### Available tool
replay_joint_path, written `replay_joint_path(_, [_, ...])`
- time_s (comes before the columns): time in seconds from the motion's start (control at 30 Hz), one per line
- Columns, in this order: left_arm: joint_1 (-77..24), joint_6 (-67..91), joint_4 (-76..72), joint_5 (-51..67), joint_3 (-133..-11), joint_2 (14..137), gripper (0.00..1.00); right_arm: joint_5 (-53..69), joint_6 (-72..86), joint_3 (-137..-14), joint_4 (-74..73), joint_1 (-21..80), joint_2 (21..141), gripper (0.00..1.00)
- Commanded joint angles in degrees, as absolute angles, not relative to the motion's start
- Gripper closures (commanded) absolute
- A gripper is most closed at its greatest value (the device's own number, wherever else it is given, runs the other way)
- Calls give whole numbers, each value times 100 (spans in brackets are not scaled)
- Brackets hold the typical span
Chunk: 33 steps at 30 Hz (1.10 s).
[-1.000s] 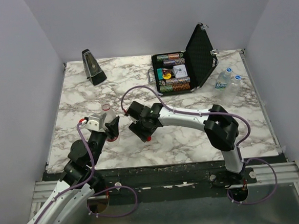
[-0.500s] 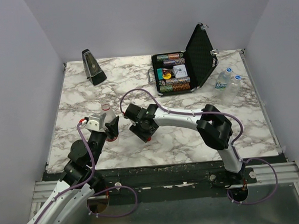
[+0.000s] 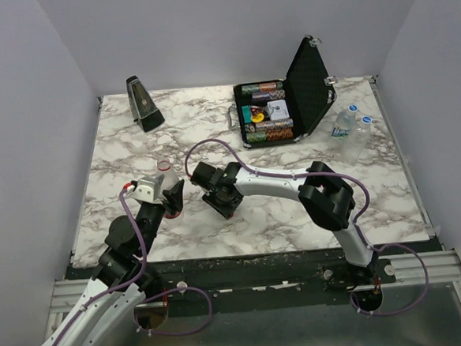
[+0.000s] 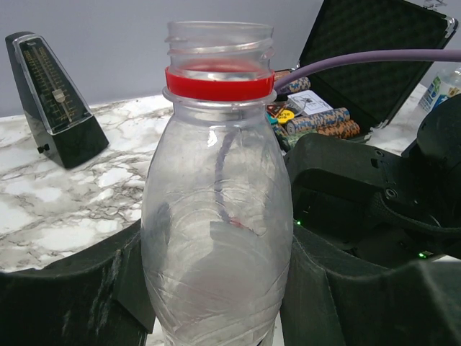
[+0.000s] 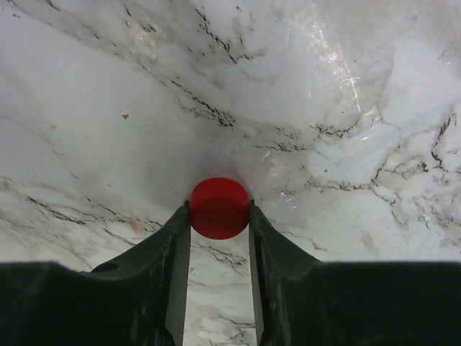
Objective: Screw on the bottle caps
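Right fingers pinch the round red cap; left fingers clamp the bottle.

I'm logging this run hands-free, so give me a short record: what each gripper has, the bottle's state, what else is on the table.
left gripper: shut on the clear plastic bottle, upright
bottle mouth: open, red neck ring, no cap
right gripper: shut on the red cap, on the marble table
far right corner: two capped bottles, blue-and-white caps
far side: metronome; open poker chip case
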<state>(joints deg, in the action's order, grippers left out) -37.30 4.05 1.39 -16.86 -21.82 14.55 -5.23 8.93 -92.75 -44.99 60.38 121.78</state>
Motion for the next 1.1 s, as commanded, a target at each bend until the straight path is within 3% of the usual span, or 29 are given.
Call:
replay_joint_path(0.0, [-3700, 281, 35, -1424, -2180, 1477, 65, -720, 818, -9291, -4658, 6082, 12059, 68])
replay_joint_path(0.13, [-3700, 202, 26, -1056, -2206, 1573, 58, -668, 563, -8861, -4483, 6056, 11454, 73])
replay_joint_path(0.37, [-3700, 27, 62, -10, -2320, 2065, 57, 306, 133, -7920, -4192, 5678, 9741, 73])
replay_joint_path(0.53, [-3700, -307, 114, 1386, -2487, 2609, 57, 931, -386, -7603, -4368, 5370, 8545, 73])
replay_joint_path(0.73, [-3700, -457, 132, 2741, -2724, 3199, 57, 1028, -1115, -7988, -5210, 5370, 7683, 73])
replay_joint_path(1.07, [-3709, -940, 123, 3805, -3199, 4156, 56, 1582, -1924, -8823, -5607, 5370, 7101, 73])
